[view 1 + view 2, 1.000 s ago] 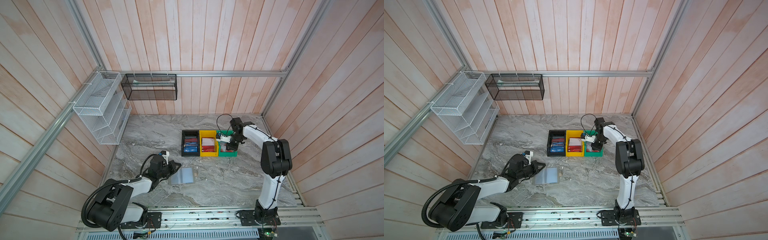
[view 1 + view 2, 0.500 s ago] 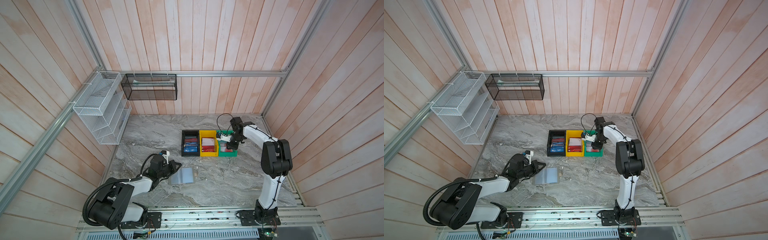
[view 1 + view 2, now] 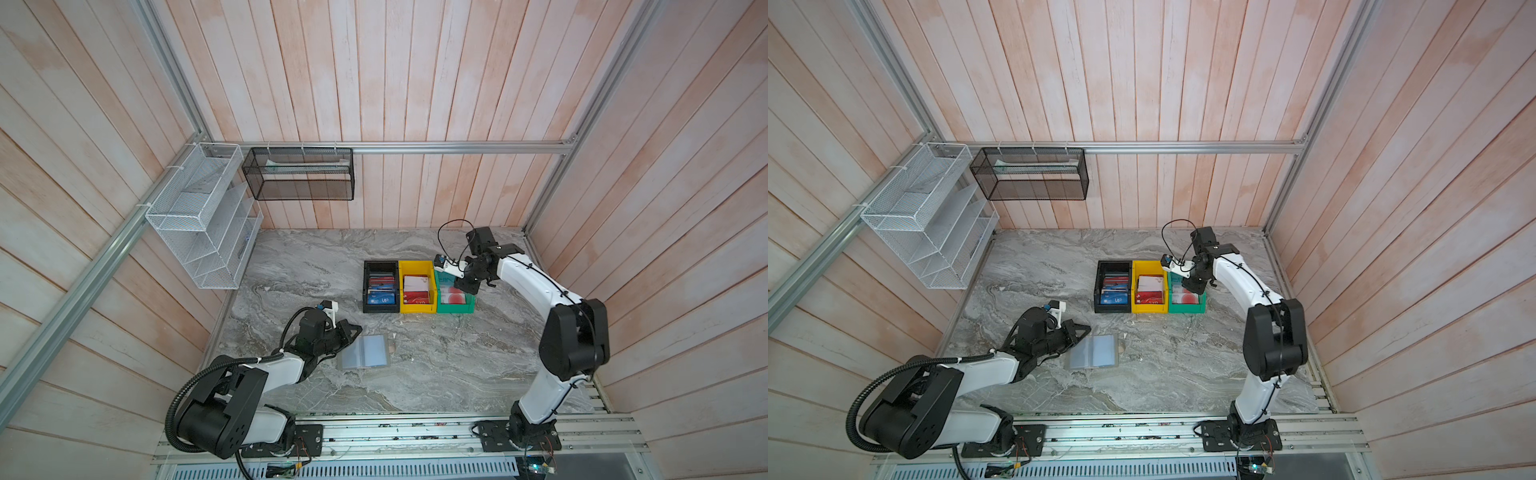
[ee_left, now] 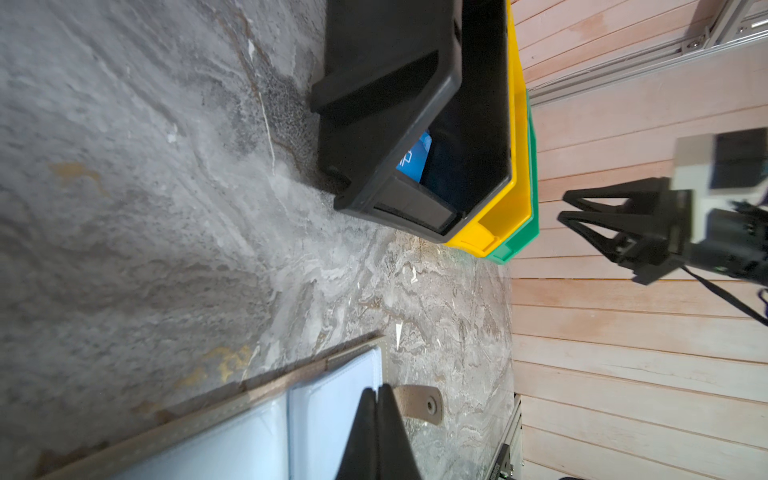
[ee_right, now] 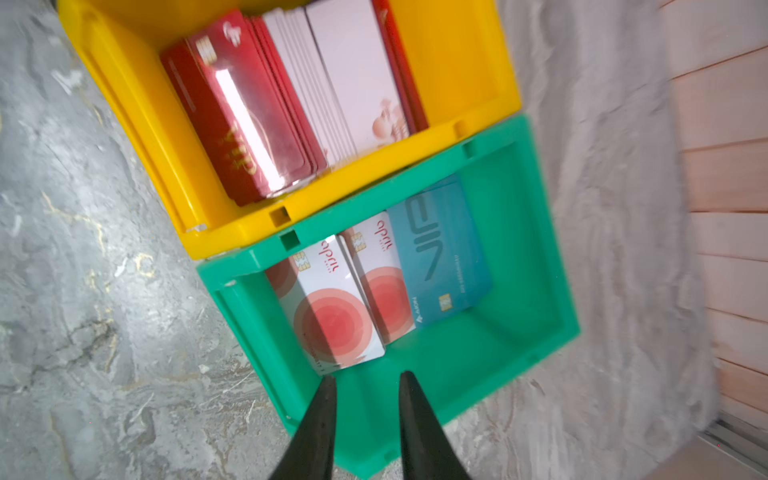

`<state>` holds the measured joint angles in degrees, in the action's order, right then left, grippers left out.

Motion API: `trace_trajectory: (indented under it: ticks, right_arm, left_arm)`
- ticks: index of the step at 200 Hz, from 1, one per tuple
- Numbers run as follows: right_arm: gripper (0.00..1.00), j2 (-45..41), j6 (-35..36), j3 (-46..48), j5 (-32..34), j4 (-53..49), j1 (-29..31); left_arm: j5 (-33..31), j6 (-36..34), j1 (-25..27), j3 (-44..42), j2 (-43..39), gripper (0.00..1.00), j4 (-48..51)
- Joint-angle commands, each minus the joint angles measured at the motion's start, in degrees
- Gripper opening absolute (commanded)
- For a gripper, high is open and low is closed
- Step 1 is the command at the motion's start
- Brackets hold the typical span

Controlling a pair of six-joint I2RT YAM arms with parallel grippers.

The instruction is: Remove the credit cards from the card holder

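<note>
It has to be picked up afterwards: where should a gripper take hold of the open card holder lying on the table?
Probably the snap tab, which juts past the edge of the card holder on the right arm's side. The holder lies open and flat on the table, leaving no raised edge to pinch, so come in low from that side, jaws above and below the tab.

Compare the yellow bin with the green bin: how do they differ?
The yellow bin holds a thick stack of red and white cards; the green bin only a few red-circled white cards and a blue VIP card. The right gripper hangs over the green bin, not the yellow bin. Both share the same shape.
</note>
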<state>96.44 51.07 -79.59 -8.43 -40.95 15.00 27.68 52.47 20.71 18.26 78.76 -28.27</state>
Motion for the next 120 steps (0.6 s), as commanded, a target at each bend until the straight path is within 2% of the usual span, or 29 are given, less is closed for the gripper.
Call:
trace_trajectory:
  ticks: [1,16,22,33,43,53,70,94,120]
  right_arm:
    - [0.30,-8.6,-7.8,8.3,-2.7,8.7,-0.7]
    - [0.35,-15.2,-14.7,16.6,-2.9,17.5,-1.8]
    - [0.37,-17.8,-17.8,20.0,-3.4,20.9,-2.5]
    - [0.38,-21.8,-23.2,25.7,-4.3,27.2,-4.0]
    - [0.39,-25.1,-29.7,30.5,-5.1,32.3,-5.4]
    - [0.39,-27.9,-33.2,34.6,-6.9,36.0,-6.3]
    - [0.42,-31.1,-38.4,40.6,-3.1,43.1,-6.7]
    - [0.47,-32.5,-42.1,45.7,2.5,51.3,-7.3]
    - [0.48,-31.0,-43.3,49.8,4.4,59.9,-8.8]
  left_arm:
    - [0.6,-1.3,-0.3,1.2,-0.8,0.00,0.7]
    - [0.3,-2.0,-0.3,1.9,-2.5,0.01,2.9]
    - [-0.1,-2.7,-0.3,2.5,-3.3,0.04,4.3]
    - [-0.9,-4.2,-0.6,4.1,-4.4,0.08,8.0]
    - [-1.4,-5.5,-0.9,5.4,-5.3,0.09,10.4]
    - [-1.4,-6.3,-1.4,6.3,-6.1,0.09,12.0]
    - [-1.5,-7.2,-2.7,7.6,-7.3,0.12,13.7]
    - [-2.6,-9.5,-5.0,9.7,-9.3,0.16,17.2]
    - [-5.2,-12.3,-7.9,11.8,-11.9,0.20,20.6]
